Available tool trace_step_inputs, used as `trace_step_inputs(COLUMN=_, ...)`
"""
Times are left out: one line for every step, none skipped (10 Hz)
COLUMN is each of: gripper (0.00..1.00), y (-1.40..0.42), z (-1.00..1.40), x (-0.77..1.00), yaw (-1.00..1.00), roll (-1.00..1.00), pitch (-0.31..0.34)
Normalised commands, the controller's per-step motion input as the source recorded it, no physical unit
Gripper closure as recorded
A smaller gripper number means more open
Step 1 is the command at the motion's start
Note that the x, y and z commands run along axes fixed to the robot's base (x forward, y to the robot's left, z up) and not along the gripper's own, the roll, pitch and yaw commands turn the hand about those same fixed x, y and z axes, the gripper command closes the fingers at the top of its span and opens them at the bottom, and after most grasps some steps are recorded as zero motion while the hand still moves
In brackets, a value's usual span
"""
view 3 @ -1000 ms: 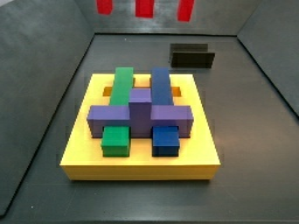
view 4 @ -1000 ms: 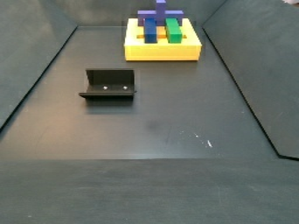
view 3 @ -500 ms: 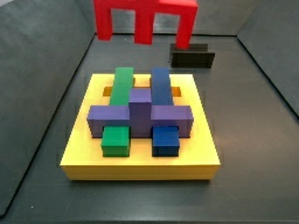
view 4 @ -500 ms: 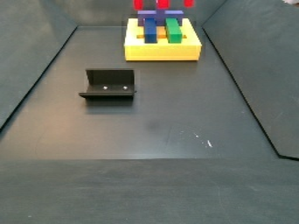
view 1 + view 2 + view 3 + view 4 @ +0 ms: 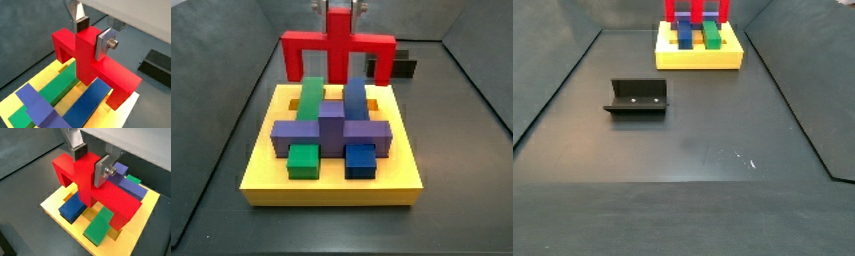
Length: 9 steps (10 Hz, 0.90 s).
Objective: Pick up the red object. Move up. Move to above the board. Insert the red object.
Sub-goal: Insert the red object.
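My gripper (image 5: 341, 8) is shut on the central post of the red object (image 5: 338, 52). It holds the piece upright, legs down, over the far end of the yellow board (image 5: 331, 182). In both wrist views the silver fingers (image 5: 105, 44) (image 5: 101, 172) clamp the red post (image 5: 87, 55) (image 5: 85, 183). The red legs hang beside and between the green bar (image 5: 311, 95) and the blue bar (image 5: 354, 95). The purple cross block (image 5: 331, 128) sits toward the board's near end. In a side view the red object (image 5: 698, 10) shows above the board (image 5: 700, 57). I cannot tell whether the legs touch the board.
The dark fixture (image 5: 637, 97) stands on the grey floor, apart from the board; it shows behind the red piece (image 5: 396, 68) and in a wrist view (image 5: 157, 65). Sloping grey walls enclose the floor. The ends of the green (image 5: 302, 160) and blue (image 5: 362, 160) bars show at the board's near end.
The red object has come down from the top edge of the side view to just above the board's far end, carried by the gripper.
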Motion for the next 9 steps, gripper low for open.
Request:
trace_step_inputs(gripper=1.0, y=-0.13, z=-0.08, x=0.03, yaw=-0.01, roll=0.36, pitch=-0.103)
trace_step_inputs(gripper=1.0, y=-0.02, z=0.0, x=0.0, yaw=0.0, roll=0.42, pitch=-0.091)
trace_step_inputs(gripper=1.0, y=0.0, z=0.0, x=0.0, yaw=0.0, roll=0.43, pitch=-0.079)
trace_step_inputs(gripper=1.0, y=0.0, z=-0.16, x=0.04, yaw=0.0, roll=0.29, pitch=-0.059)
trace_step_inputs(gripper=1.0, y=0.0, z=-0.25, x=0.01, yaw=0.05, roll=0.12, pitch=-0.084)
trace_step_inputs(gripper=1.0, y=-0.03, z=-0.25, x=0.0, yaw=0.05, roll=0.03, pitch=-0.107)
trace_step_inputs(gripper=1.0, y=0.0, z=-0.24, x=0.0, yaw=0.02, roll=0.0, pitch=-0.121)
trace_step_inputs(gripper=1.0, y=0.0, z=-0.25, x=0.0, yaw=0.03, roll=0.0, pitch=-0.094)
trace_step_inputs(gripper=1.0, y=0.0, z=-0.29, x=0.0, yaw=0.0, roll=0.0, pitch=-0.089)
